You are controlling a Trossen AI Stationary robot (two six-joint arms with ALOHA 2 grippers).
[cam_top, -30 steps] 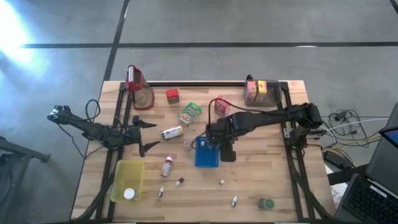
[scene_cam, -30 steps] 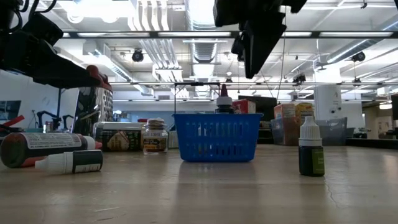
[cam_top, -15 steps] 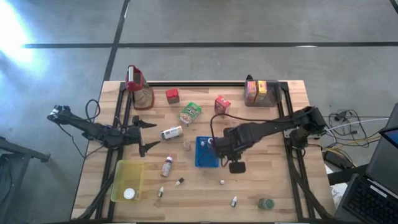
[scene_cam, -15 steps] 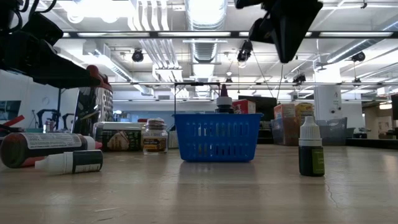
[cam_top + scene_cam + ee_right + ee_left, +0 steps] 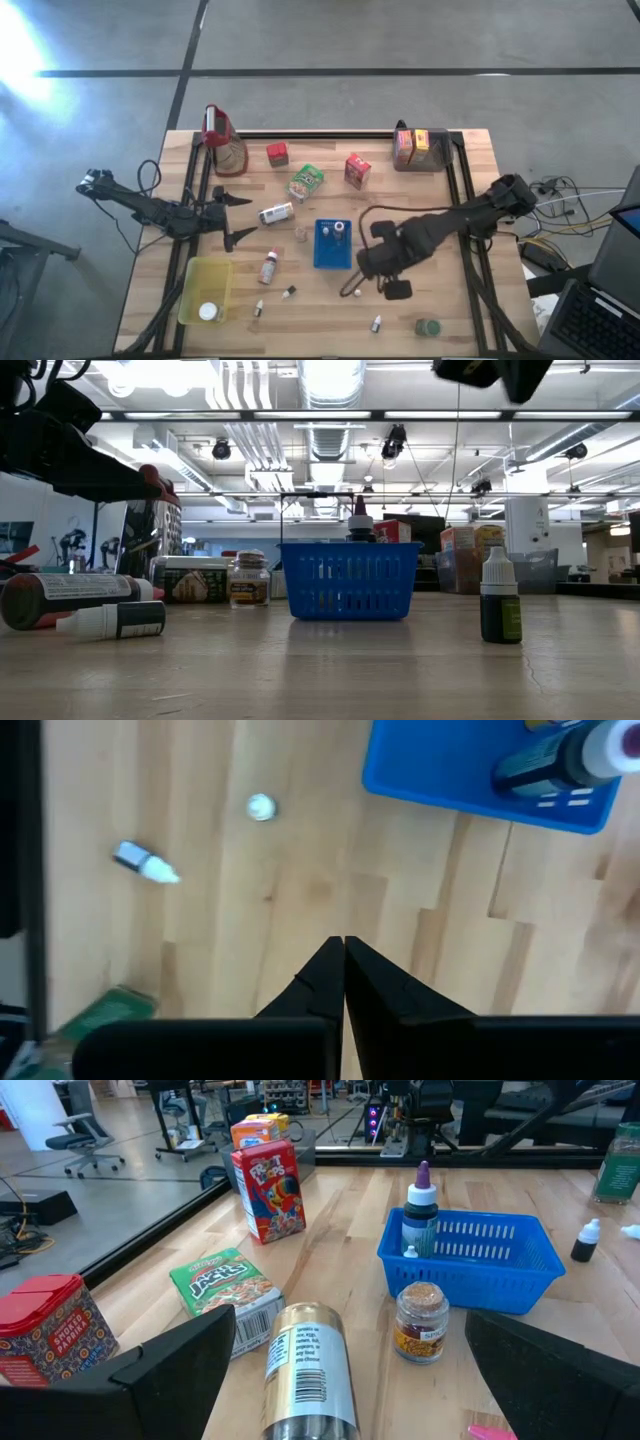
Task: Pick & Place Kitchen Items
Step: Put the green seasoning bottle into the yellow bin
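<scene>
Your left gripper (image 5: 232,217) waits spread wide by the tin (image 5: 276,213). Your right gripper (image 5: 383,264), pinched shut on nothing, hangs just past the basket (image 5: 332,259) beside the white cap (image 5: 357,293); keep it shut for now and move toward the green-lidded jar

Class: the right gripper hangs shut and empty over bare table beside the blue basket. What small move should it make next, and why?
Probably keep the right gripper shut for now and move toward the green-lidded jar nearby: its fingers are shut on nothing, and that jar sits loose outside the blue basket.
</scene>
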